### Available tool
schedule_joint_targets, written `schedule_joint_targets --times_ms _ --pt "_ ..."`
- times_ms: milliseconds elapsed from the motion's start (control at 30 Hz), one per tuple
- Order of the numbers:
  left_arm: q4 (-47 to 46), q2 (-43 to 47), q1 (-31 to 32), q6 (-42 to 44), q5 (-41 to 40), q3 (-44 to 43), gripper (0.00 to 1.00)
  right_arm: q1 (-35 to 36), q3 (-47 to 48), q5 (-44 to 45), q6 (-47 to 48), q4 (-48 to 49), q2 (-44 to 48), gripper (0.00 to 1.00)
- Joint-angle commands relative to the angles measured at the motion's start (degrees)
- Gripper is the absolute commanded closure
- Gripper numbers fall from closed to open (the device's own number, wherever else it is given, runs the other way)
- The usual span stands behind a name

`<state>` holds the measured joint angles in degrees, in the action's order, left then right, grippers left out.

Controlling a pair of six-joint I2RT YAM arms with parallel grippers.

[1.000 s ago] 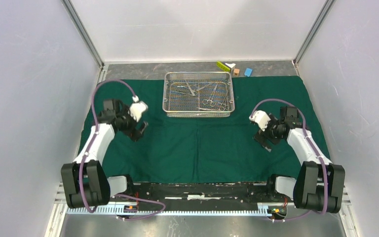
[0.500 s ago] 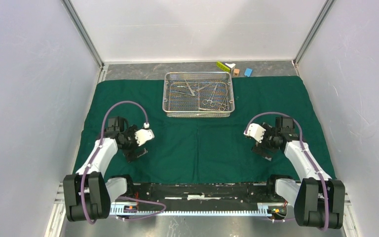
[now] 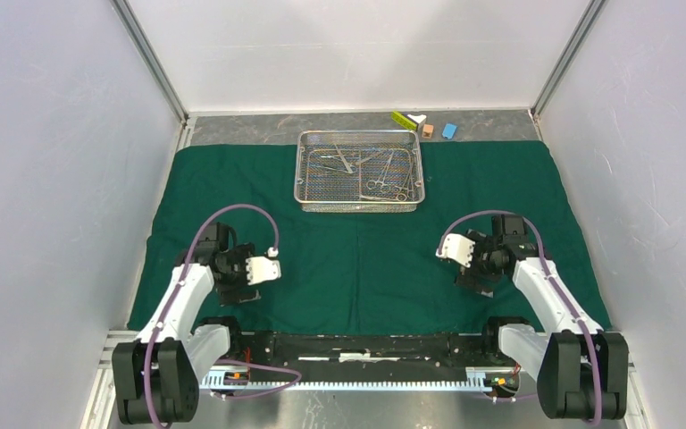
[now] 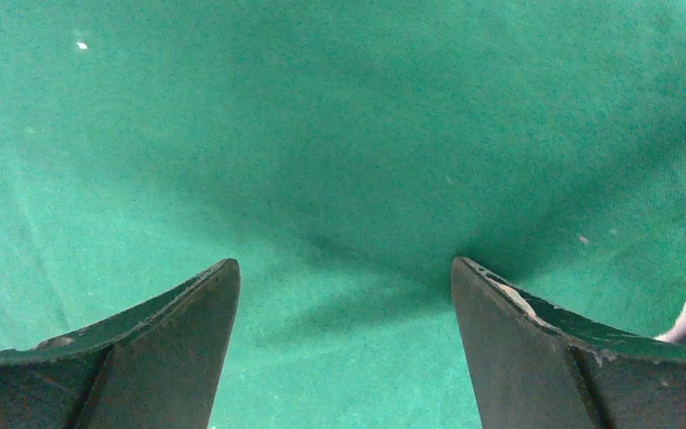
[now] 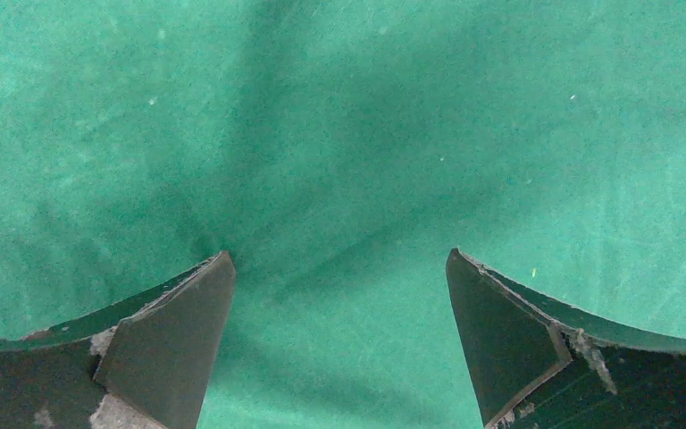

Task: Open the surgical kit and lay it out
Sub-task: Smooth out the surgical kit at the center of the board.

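Green cloth (image 3: 357, 259) lies spread flat over the worktop (image 3: 250, 130), with the mesh tray (image 3: 357, 206) on its far middle and steel clamps (image 3: 380, 185) inside the tray. Left claw (image 3: 239, 290) hangs near-left of the tray and right claw (image 3: 473, 280) near-right, both low over bare cloth, jaws wide apart and holding nothing. Small blocks (image 3: 424, 125) sit just beyond the tray's far right corner.
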<state>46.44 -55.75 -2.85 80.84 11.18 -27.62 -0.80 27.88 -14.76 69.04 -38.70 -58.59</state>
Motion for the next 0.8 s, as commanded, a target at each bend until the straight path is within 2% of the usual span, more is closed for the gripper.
schedule_joint_targets --times_ms 0,267,433,600,667,767 --pt "7.0 2.1 0.3 7.2 -1.8 1.2 0.06 0.5 -3.2 1.8 2.4 -11.3 0.2 0.02" --pt "11.9 4.8 0.4 9.8 -1.2 -2.7 0.07 0.5 0.1 1.8 -0.7 -10.9 1.3 0.02" --pt "12.9 0.9 0.2 1.8 2.0 -12.5 0.06 0.5 6.5 0.7 -7.1 -8.3 1.1 0.02" --pt "11.9 -6.5 -2.0 -8.2 9.2 -22.9 0.04 0.3 12.1 0.5 -14.3 -3.1 0.4 0.02" --pt "10.2 -9.3 -3.1 -11.5 11.0 -24.9 0.02 -0.3 13.7 0.7 -16.9 -0.6 -0.5 0.02" --pt "6.0 -11.7 -4.2 -13.3 9.6 -24.4 0.01 -1.6 15.3 1.9 -19.7 2.5 -2.6 0.02"
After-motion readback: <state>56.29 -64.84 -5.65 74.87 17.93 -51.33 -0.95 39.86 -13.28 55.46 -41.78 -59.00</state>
